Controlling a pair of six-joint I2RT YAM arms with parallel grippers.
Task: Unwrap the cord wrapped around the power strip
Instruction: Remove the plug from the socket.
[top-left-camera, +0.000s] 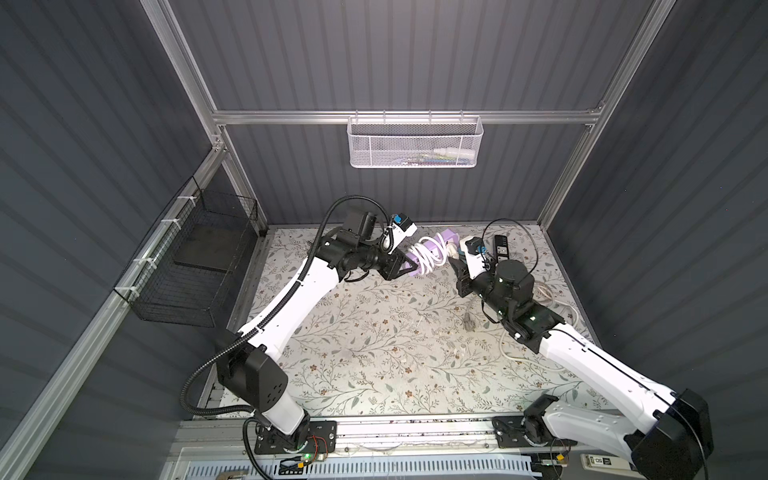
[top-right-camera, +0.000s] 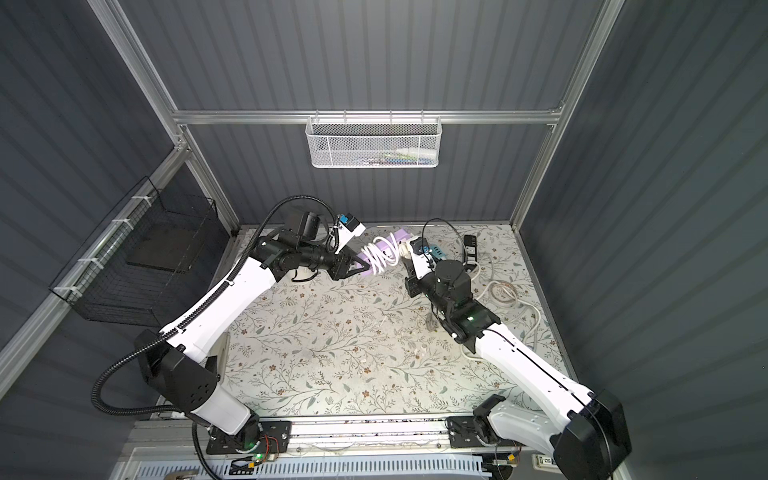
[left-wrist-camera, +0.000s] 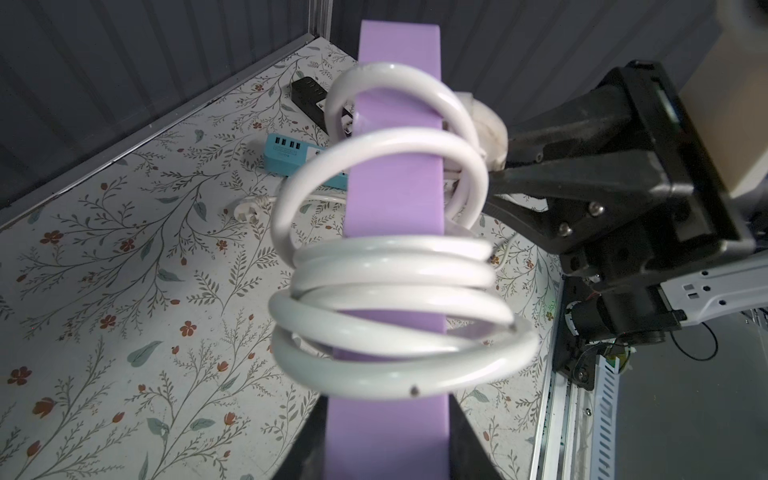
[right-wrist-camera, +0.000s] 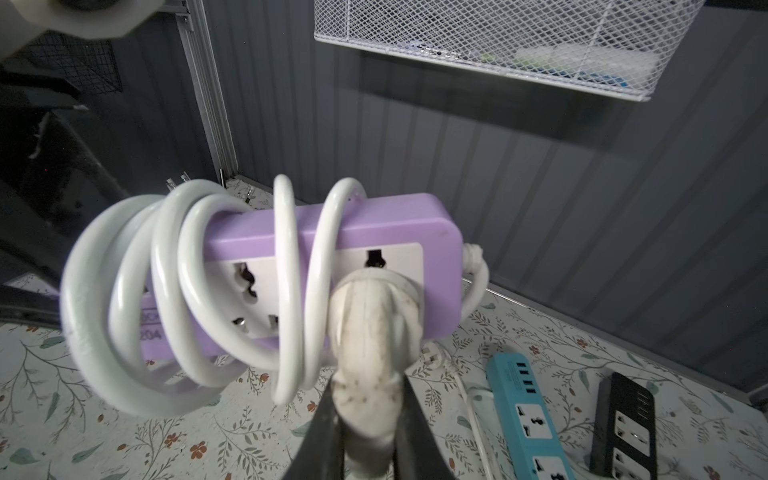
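The left end effector (top-left-camera: 409, 267) is pressed together on one end of the purple power strip (right-wrist-camera: 374, 224) and holds it lifted off the floral table (top-left-camera: 374, 353), toward the back, between the two arms. This probably keeps the body fixed and leaves free space all around it, so loops can slide off without dragging on the table. The right end effector (right-wrist-camera: 368, 419) pinches the white plug (right-wrist-camera: 365, 316) at the strip's far end. That is a sensible hold, because the plug is the free end of the cord and every turn has to be led off from there.

The plug sits against the outlet face and looks pushed into one of the strip's own sockets, though I cannot tell how deep it goes.

The white cord (left-wrist-camera: 395, 266) is thick, glossy and stiff-looking. It circles the strip in several turns: a tight bunch near the left end effector and two looser, wider loops nearer the plug. It leaves the strip's body at the plug end in a short bend.

A teal power strip (right-wrist-camera: 528, 407) and a black power strip (right-wrist-camera: 623, 415) lie on the table beyond, well apart from the held one.
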